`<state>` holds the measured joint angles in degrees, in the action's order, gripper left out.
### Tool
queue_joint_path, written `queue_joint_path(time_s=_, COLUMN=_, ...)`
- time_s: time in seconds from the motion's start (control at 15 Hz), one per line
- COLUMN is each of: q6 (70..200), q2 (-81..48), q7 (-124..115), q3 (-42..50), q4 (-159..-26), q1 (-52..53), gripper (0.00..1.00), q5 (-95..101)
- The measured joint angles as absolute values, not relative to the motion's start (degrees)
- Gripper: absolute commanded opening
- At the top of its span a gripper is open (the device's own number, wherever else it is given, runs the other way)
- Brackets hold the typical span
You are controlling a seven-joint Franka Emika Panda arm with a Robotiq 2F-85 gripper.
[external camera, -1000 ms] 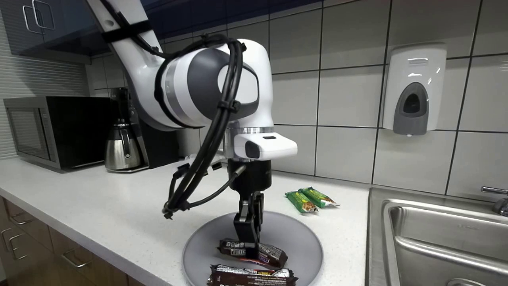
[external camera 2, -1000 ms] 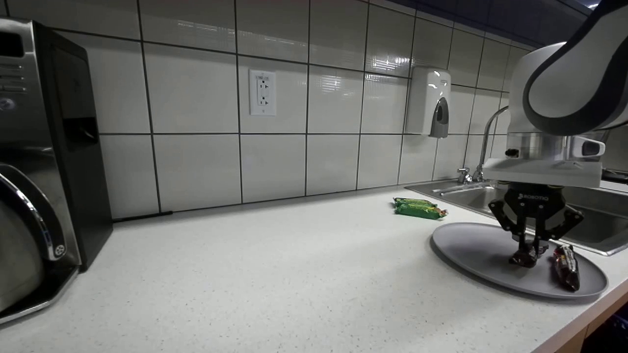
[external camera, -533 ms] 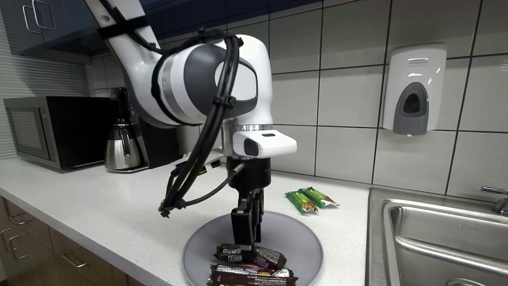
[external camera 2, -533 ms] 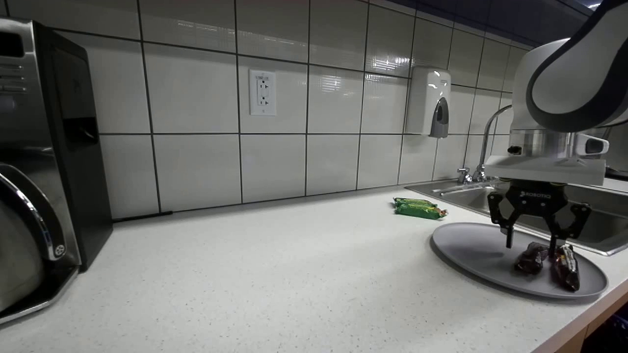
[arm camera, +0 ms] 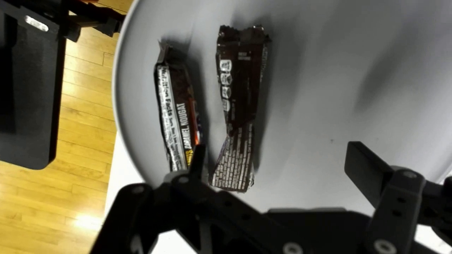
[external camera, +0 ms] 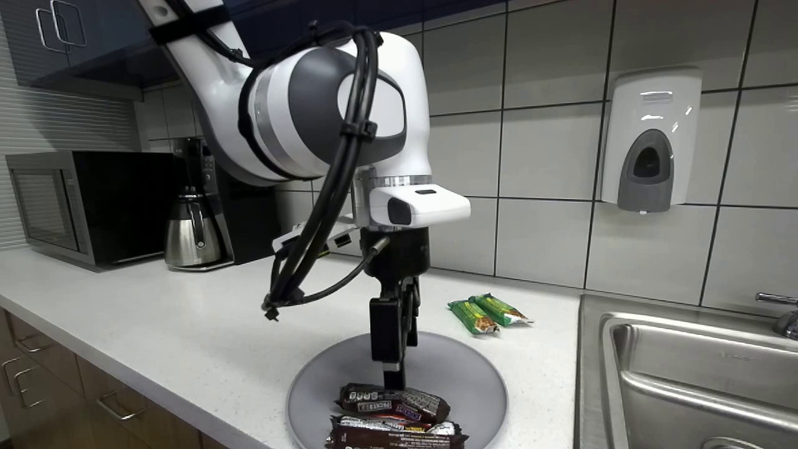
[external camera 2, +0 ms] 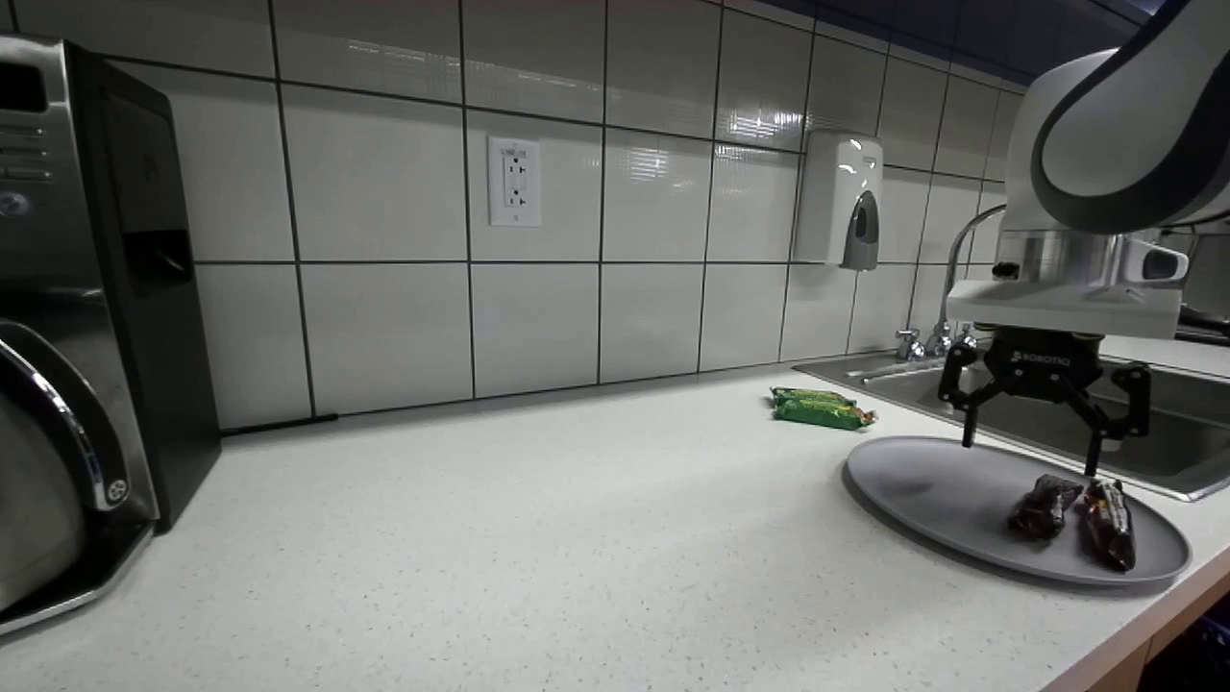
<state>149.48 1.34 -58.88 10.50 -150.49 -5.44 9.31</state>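
The ROBOTIQ pincer (external camera 2: 1030, 459) gapes wide above a plate (external camera 2: 927, 481); one brown wrapper (arm camera: 177, 114) reads "Nutrition Facts", "CARAMEL NOUGAT".

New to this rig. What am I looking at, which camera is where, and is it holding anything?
The big white jointed machine is one robot arm. Two of the views come from cameras standing outside it, showing the counter from different places. The third comes from a camera on the arm's wrist, looking down past its black fingers. On the counter sits a round grey plate with two brown-wrapped bars side by side. Two green packets lie off the plate, nearer the tiled wall; a steel sink is set in alongside. Nothing is held: the fingers stand wide apart above the plate, and both bars rest on it.
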Motion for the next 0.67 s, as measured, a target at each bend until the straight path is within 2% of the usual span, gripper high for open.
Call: queue_joint_path(time_s=0.67, q6=143.39, q2=0.53, q7=-47.48, q3=10.36, q4=-143.42, q1=-5.44, gripper=1.0, q5=3.32)
